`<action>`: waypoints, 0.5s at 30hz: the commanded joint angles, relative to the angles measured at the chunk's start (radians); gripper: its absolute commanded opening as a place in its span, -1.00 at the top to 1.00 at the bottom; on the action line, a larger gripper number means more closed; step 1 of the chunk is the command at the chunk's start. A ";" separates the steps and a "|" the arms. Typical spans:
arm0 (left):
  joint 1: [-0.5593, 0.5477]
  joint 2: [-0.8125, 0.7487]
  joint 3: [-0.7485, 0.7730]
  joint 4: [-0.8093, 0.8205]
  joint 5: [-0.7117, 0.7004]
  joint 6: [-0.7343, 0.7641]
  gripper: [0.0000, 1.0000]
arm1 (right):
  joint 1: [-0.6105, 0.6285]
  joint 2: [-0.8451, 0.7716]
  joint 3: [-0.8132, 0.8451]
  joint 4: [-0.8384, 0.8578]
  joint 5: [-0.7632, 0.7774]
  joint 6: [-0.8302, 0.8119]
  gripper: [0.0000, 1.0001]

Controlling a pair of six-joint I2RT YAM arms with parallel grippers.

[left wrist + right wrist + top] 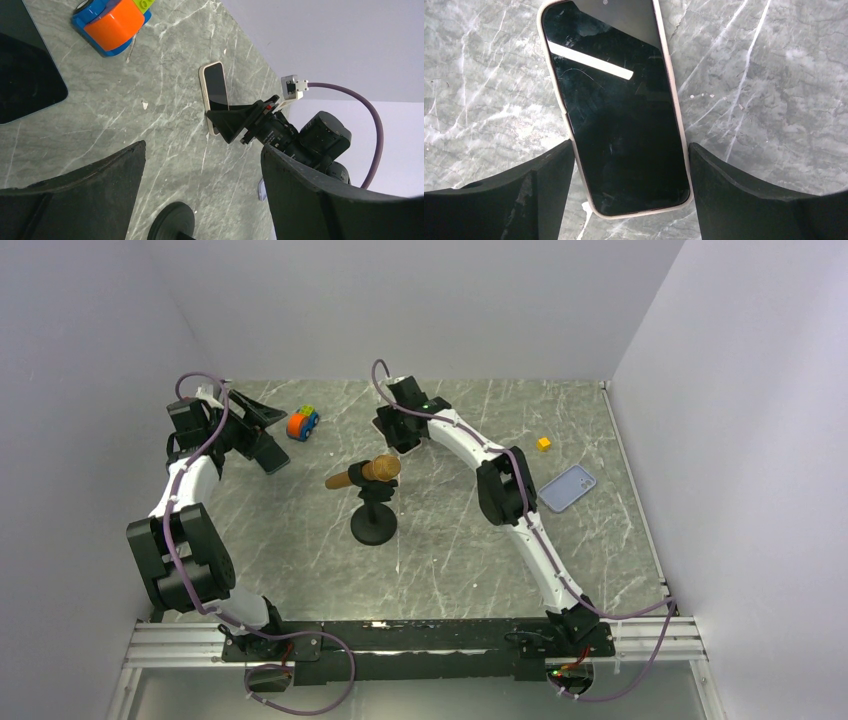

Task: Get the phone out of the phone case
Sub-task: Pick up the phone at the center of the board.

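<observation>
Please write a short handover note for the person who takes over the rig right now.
Left gripper: open, empty, above the table, away from the phone.
Right gripper: closed, one finger against each side of the phone's lower end.
Phone: flat on the table, screen up, in its pale case.
Done: right gripper lined up.
Left to do: pull phone out of case.

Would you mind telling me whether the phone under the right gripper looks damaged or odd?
The phone lies flat in its pale case, glass uncracked, but its screen shows fine hairline scratches and smudges. The right gripper grips it by its sides. Nothing else stands out.
</observation>
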 commanded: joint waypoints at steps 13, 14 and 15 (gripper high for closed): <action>0.003 -0.016 -0.003 0.060 0.021 0.000 -0.76 | 0.031 -0.370 -0.671 -0.067 -0.050 0.069 -0.42; 0.003 -0.017 -0.002 0.060 0.022 -0.002 -0.76 | 0.033 -0.403 -0.714 -0.038 -0.052 0.077 -0.53; 0.003 -0.015 -0.003 0.062 0.024 -0.003 -0.76 | 0.034 -0.425 -0.744 -0.012 -0.053 0.085 -0.64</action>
